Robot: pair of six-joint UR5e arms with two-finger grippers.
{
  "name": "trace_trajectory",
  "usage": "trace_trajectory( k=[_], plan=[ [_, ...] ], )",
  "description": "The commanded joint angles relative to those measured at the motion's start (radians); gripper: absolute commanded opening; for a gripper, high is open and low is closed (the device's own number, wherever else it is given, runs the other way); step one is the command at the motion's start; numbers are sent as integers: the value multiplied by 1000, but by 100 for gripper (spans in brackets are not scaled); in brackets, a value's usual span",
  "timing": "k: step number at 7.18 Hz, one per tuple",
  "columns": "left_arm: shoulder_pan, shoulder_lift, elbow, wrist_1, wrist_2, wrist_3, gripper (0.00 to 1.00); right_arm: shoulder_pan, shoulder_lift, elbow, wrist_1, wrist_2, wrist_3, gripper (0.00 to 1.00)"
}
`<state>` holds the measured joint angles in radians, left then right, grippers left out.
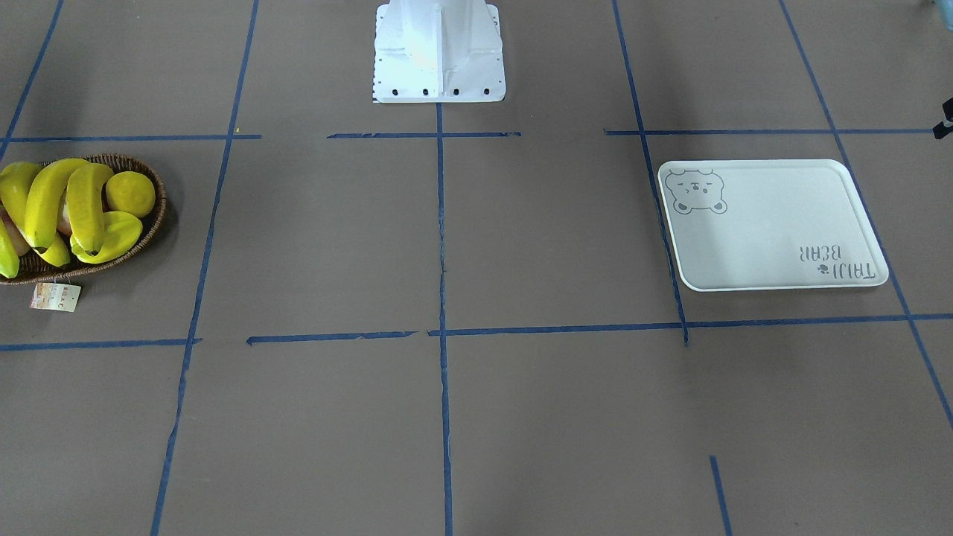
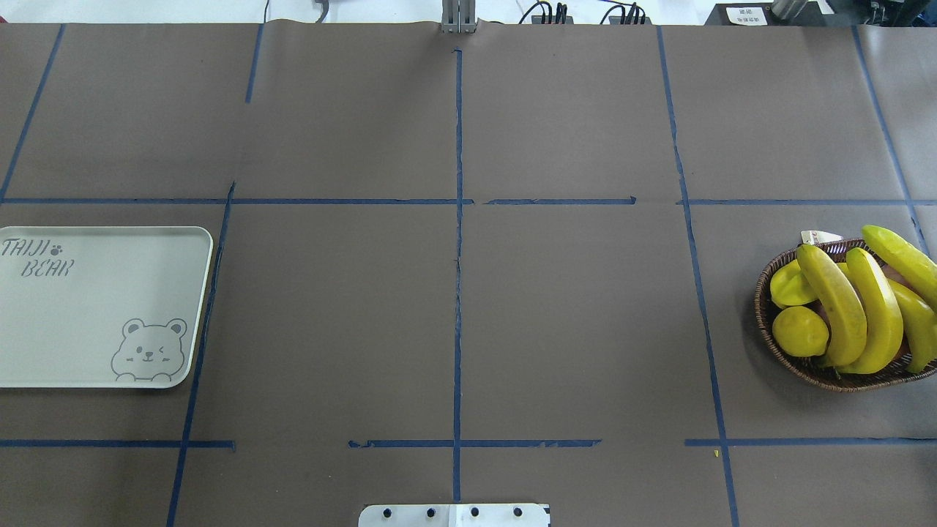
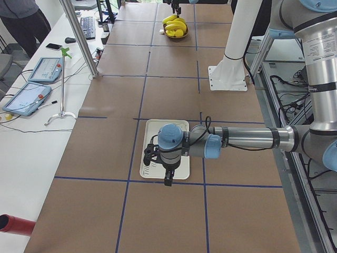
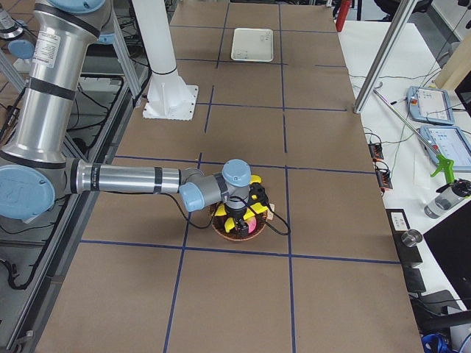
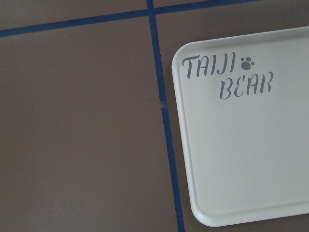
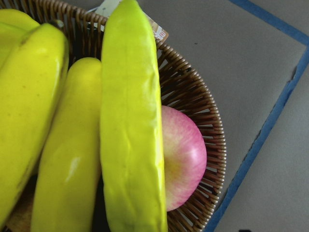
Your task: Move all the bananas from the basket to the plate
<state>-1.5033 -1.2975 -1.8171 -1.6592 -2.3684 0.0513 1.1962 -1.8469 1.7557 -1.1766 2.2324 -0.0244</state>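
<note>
The bananas have smooth, waxy skin with a soft sheen and faint creases, looking like plastic. The basket is brown woven wicker, ribbed and rough, with a slight gloss on the strands. An apple in it is smooth and shiny; the lemon looks duller. The tag is printed paper. The plate is smooth matt white, plastic-looking, its lettering flat grey print. The bench is covered in a matt brown paper-like sheet, lightly creased, marked with blue tape that is ragged in places. The left arm shows silver metal tubes and smooth blue caps
</note>
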Motion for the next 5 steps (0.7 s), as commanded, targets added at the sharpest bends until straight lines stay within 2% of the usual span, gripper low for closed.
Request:
trace_trajectory(
  k=[1,2,5],
  plan=[
    [0,0,2,-2,0,1,100,-20,9,-10,0,-2,0,87],
    [0,0,2,-2,0,-1,100,-23,20,-24,0,-1,-2,82],
    [2,-2,2,-2,0,-1,100,-26,28,-30,0,-1,0,40]
  ],
)
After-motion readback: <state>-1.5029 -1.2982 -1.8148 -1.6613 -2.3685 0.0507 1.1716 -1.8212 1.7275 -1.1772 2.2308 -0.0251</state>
